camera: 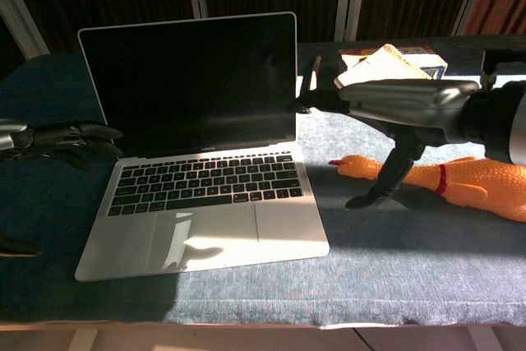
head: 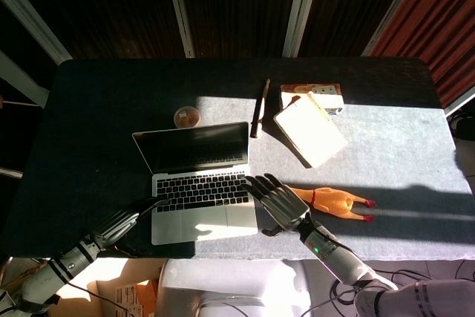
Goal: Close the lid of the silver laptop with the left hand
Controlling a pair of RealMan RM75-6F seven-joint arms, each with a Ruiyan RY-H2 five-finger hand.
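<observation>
The silver laptop (head: 200, 183) (camera: 205, 203) stands with its lid upright and its dark screen (camera: 193, 88) facing me. My left hand (head: 126, 220) (camera: 62, 141) hovers at the laptop's left front corner, fingers stretched toward the keyboard and holding nothing. Just right of the laptop, my right hand (head: 278, 202) (camera: 394, 104) hangs flat above the table with fingers spread and nothing in it.
An orange rubber chicken (head: 334, 202) (camera: 460, 182) lies right of the right hand. Behind the laptop are a small round dish (head: 187, 116), a dark pen (head: 260, 105), a notebook (head: 309, 131) and a box (head: 312, 94). The table's front edge (camera: 263, 314) is close.
</observation>
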